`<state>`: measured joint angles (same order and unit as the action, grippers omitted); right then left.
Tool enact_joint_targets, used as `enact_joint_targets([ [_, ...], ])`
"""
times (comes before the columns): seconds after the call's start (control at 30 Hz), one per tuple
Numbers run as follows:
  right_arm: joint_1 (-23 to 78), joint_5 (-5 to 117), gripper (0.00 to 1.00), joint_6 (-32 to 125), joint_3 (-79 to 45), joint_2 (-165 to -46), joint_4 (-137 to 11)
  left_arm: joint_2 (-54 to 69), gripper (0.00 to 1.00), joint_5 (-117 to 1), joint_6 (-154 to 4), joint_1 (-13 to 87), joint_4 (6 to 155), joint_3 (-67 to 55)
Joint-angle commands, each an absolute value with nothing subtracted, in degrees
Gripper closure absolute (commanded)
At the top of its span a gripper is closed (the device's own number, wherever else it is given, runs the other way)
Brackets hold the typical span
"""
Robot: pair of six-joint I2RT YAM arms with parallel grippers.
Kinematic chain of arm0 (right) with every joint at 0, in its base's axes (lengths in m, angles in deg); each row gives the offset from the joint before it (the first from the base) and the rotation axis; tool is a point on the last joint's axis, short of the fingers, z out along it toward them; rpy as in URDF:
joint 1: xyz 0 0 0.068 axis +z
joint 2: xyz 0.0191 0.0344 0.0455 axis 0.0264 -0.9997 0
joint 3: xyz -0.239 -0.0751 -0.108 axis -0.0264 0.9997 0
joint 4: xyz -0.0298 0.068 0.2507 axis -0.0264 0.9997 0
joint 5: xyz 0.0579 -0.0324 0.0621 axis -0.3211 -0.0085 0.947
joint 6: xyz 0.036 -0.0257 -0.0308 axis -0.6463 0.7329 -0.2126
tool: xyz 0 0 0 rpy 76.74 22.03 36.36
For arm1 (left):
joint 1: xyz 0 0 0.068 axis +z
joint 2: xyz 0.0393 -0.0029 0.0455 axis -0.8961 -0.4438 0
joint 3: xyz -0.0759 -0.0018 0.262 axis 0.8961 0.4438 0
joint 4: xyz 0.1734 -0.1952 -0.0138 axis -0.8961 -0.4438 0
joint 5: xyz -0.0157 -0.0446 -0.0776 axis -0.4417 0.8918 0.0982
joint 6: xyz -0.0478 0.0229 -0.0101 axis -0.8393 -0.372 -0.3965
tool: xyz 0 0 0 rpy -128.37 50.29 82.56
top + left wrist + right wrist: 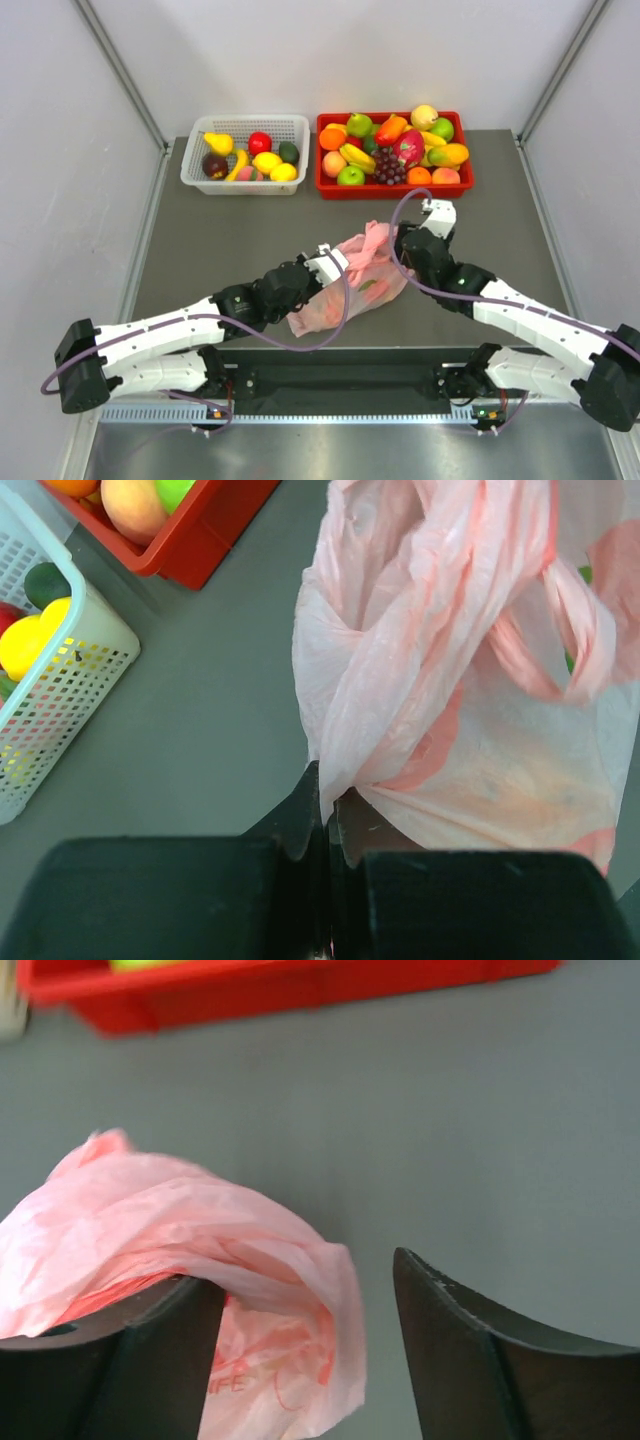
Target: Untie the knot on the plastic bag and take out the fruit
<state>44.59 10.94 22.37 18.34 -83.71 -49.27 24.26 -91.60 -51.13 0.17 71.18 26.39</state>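
The pink plastic bag (350, 280) lies crumpled on the grey table between my two arms. My left gripper (334, 264) is shut on a fold of the plastic bag (480, 700), the jaws pinching thin film at the left gripper's (328, 805) tips. The knot (373, 238) is a bunched twist at the bag's top, with a twisted handle loop (560, 630) beside it. My right gripper (305, 1275) stands open beside the knot, and a flap of bag (180, 1230) drapes over its left finger (150, 1360). The fruit shows only as a faint orange shape (520, 790) through the plastic.
A white basket (245, 121) with several fruits stands at the back left, and its corner (70, 680) shows in the left wrist view. A red crate (395, 190) full of fruit stands at the back right, close behind the bag (300, 990).
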Motion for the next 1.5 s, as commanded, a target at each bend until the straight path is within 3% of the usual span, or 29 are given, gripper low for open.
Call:
enact_joint_targets([
  [0.0, 42.53, -2.41, 0.32, 12.83, 16.65, -82.33, -52.12, 25.54, 1.00, -92.26, -51.39, 0.19, 74.60, 25.33],
  [0.23, 31.11, 3.63, 0.29, 12.73, 17.78, -79.87, -48.68, 27.48, 1.00, -98.06, -51.56, 0.19, 75.04, 26.74],
  [0.47, 19.24, 12.96, 0.45, 16.06, 21.48, -75.65, -51.58, 27.04, 1.00, -100.79, -52.00, 0.28, 75.04, 26.74],
  [0.63, 14.58, 18.65, 0.51, 17.47, 22.00, -71.61, -51.75, 27.30, 1.00, -103.78, -51.74, 0.37, 77.05, 27.62],
  [0.7, 13.78, 22.18, 0.58, 19.74, 22.36, -69.77, -53.68, 27.21, 1.00, -103.78, -51.48, 0.63, 78.28, 28.14],
  [0.87, 12.99, 33.43, 0.98, 24.05, 18.42, -68.79, -52.20, 24.93, 1.00, -104.31, -50.25, 1.33, 83.90, 28.32],
  [0.9, 13.08, 34.49, 1.00, 24.41, 17.70, -68.35, -51.85, 24.49, 1.00, -104.40, -49.98, 2.12, 85.22, 28.50],
  [1.03, 12.81, 36.79, 1.00, 26.17, 14.02, -66.42, -49.83, 20.72, 1.00, -101.95, -49.71, 7.91, 94.89, 29.29],
  [1.2, 12.37, 35.03, 1.00, 28.98, 7.42, -67.21, -45.87, 12.38, 1.00, -91.59, -52.35, 17.93, 100.86, 20.96],
  [1.47, 11.67, 34.05, 1.00, 31.09, 6.09, -67.12, -46.22, -3.01, 1.00, -87.35, -49.98, 20.23, 117.65, 11.10],
])
